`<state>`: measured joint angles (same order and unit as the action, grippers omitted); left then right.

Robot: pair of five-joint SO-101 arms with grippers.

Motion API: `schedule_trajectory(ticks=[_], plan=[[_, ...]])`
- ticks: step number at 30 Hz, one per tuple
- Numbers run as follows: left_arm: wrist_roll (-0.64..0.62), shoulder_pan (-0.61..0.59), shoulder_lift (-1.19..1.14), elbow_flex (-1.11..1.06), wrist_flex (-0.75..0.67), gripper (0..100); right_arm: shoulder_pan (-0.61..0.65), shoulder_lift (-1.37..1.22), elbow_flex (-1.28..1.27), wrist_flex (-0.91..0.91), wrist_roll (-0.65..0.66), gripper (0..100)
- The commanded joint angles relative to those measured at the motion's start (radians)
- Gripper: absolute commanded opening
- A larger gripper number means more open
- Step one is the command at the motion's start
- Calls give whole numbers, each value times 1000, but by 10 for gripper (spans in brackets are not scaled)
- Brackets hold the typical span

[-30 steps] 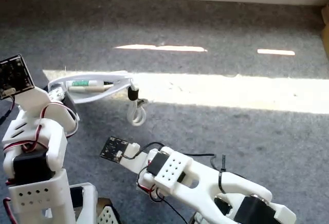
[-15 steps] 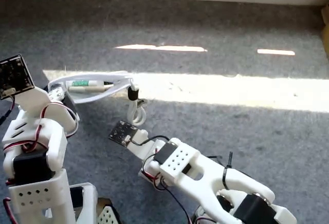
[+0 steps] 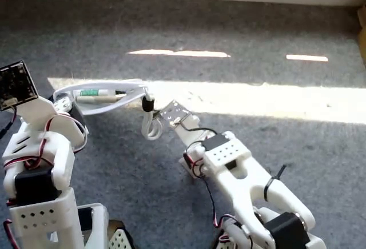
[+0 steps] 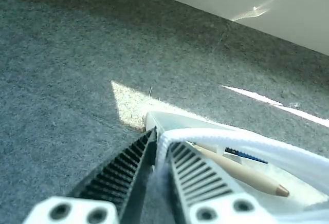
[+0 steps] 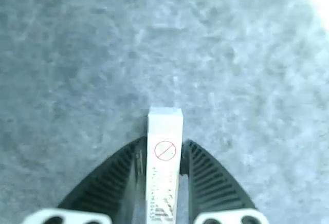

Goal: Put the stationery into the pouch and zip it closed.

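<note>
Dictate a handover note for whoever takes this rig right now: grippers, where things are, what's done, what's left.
Left gripper: shut on the rim of the translucent white-zippered pouch.
Right gripper: shut on a white rectangular block, over grey carpet near the pouch.
Done: beige pencil and green-labelled pen lie inside.
Left: put the block in, zip the pouch closed.

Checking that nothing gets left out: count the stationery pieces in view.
3. A white eraser is in the right end effector; inside the pouch are a tan pencil and a green-labelled pen. More may be hidden there.
</note>
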<state>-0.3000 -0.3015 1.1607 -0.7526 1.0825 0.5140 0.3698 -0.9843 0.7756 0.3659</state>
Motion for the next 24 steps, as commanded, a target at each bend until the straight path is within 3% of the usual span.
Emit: schedule_trajectory(ticks=[1,11,17,24], plan=[[-11,-8,5,8,-35,8,-94,1,68,-81,46,48],[-11,-8,5,8,-35,8,-122,1,70,-116,48,56],[-9,-8,5,8,-35,8,-122,1,68,-116,43,207],[-8,-8,5,8,-48,8,-122,1,70,-122,41,214]])
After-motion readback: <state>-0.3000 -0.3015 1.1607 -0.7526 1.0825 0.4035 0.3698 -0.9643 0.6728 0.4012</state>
